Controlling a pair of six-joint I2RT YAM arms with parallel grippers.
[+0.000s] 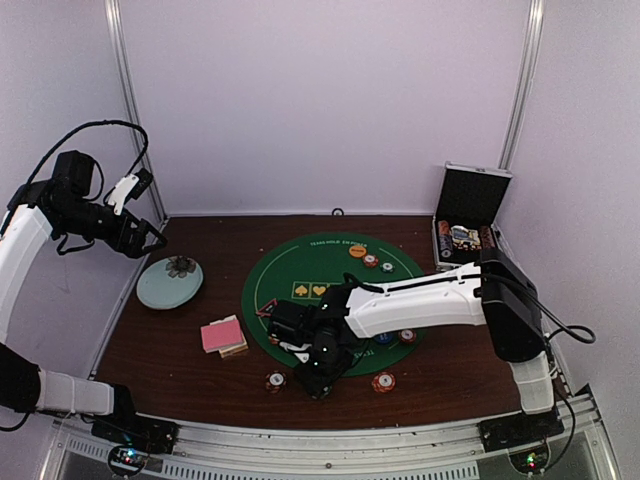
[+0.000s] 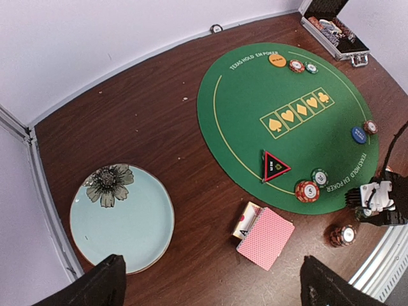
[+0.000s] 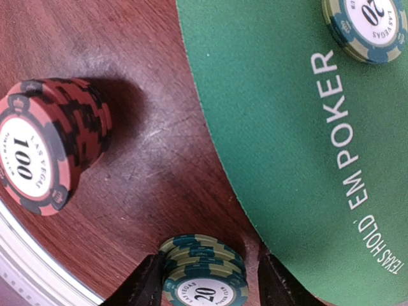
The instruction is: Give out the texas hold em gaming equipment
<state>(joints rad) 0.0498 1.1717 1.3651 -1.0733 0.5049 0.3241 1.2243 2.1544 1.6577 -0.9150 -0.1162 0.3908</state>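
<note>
My right gripper (image 3: 207,280) is low over the wood by the green poker mat's (image 3: 287,127) near edge. Its jaws are open around a stack of green 20 chips (image 3: 204,271); the left finger touches the stack, the right finger stands a little apart. A red-black 100 chip stack (image 3: 48,150) stands beside it. The pink-backed cards (image 2: 266,237) lie on the wood, and the black red-edged triangular marker (image 2: 274,166), a red 5 chip stack (image 2: 306,190), an orange button (image 2: 277,61) and a blue button (image 2: 359,134) lie on the mat. My left gripper (image 1: 150,240) is open and empty, high at the far left.
A pale blue flowered dish (image 2: 121,217) sits left of the mat. An open metal case (image 1: 468,215) with chips stands at the back right. More chips lie on the mat's far side (image 2: 296,65) and near edge (image 1: 384,381). The table's metal rail runs along the front.
</note>
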